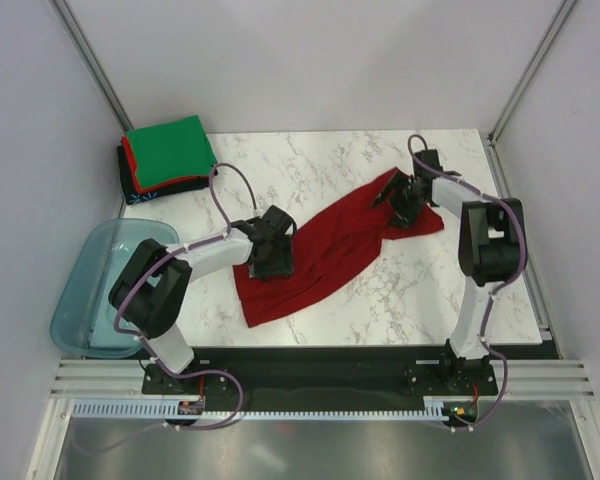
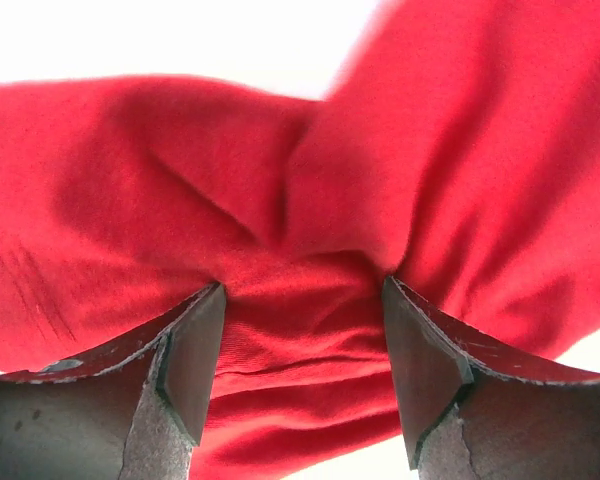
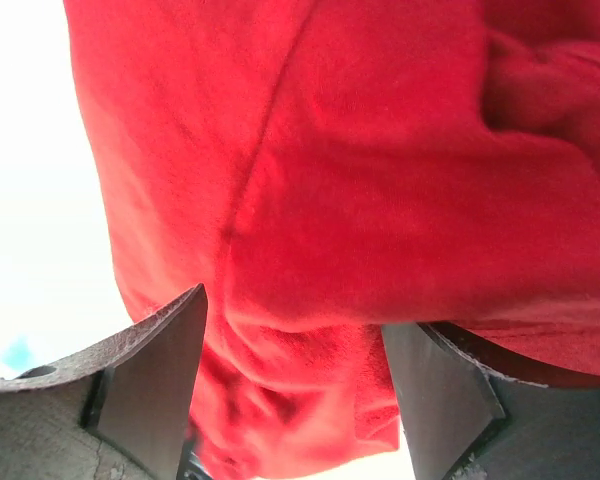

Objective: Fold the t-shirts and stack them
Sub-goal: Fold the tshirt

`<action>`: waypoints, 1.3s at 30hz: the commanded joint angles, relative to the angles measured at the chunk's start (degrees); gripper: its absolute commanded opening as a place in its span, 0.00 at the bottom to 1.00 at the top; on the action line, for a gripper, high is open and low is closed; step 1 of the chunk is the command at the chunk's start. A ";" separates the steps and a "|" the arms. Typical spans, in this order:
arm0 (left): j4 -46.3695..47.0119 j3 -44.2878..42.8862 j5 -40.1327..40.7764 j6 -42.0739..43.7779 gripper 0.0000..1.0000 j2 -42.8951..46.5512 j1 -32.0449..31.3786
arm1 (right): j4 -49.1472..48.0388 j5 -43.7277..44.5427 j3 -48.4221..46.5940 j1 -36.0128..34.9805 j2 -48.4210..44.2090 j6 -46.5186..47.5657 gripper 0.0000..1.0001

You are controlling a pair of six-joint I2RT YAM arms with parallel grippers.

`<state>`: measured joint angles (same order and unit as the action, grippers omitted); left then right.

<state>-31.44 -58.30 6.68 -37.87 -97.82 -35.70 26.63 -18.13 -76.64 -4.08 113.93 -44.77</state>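
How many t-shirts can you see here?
4: dark red shirt spread in the middle; green shirt, red shirt, black shirt stacked at far left. More may hide inside.

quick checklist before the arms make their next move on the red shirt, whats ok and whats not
1. Cloth between left end effector jaws: ok.
2. Cloth between right end effector jaws: ok.
3. Grips closed on the dark red shirt: not ok, both sets of jaws stand apart.
4. Shirt spread flat on the table: not ok, bunched diagonally.
5. Keeping clear of the folded stack: ok, it sits in the far left corner.
6. Where the sleeves lie: cannot tell.
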 commanded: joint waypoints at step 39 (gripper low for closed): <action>-7.76 4.06 4.84 -8.45 0.75 32.68 -11.85 | -5.98 -1.57 -13.23 -10.86 -11.47 14.98 0.98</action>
<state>-37.78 -59.57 5.58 -47.88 -67.83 -47.70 19.94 -26.33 -101.71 -14.44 116.14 -33.91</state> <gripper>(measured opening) 0.747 0.982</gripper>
